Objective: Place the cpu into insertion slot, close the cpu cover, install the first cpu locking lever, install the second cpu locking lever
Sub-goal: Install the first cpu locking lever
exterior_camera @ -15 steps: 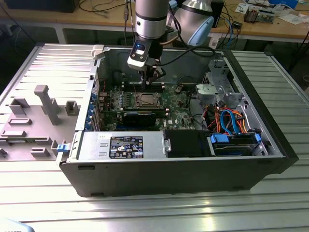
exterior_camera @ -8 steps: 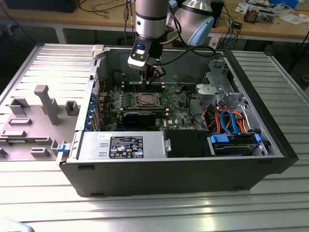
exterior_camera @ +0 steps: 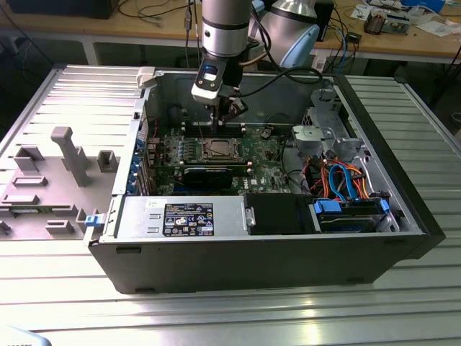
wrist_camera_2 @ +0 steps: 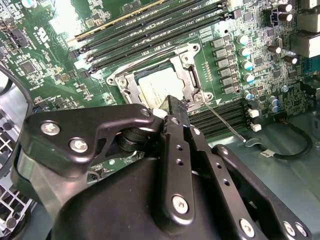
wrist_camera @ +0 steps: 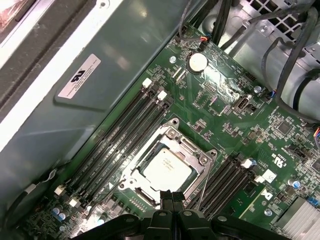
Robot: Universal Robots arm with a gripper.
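**A:** What crowded the socket?

**B:** Long black memory slots [wrist_camera: 120, 145] ran along two opposite sides of it. A round coin battery [wrist_camera: 197, 62] sat well apart from it on the green board [wrist_camera: 225, 115]. In the exterior view a black heatsink-like block [exterior_camera: 209, 175] lay just beside the socket. Orange and blue cables [exterior_camera: 338, 180] bunched toward the exterior view's right. All of it was inside the open computer case [exterior_camera: 288, 267], which lay on the slatted metal counter [exterior_camera: 216, 317].

**A:** And the chip?

**B:** The cpu [wrist_camera: 165, 172] lay flat in the insertion slot [wrist_camera: 172, 124], silver top up. The cpu cover [wrist_camera: 187, 150] lay down around it as a frame. A thin wire locking lever [wrist_camera_2: 225, 122] slanted out from one corner of the socket across the neighbouring memory slots. It was unhooked.

**A:** How was the arm set?

**B:** The arm [exterior_camera: 225, 29] hung straight down into the case from above, wrist vertical. The end effector [wrist_camera: 167, 196] sat at the edge of the cover, beside that lever. Its fingers were drawn together, with nothing visible between them. I couldn't tell whether the tips touched the metal.
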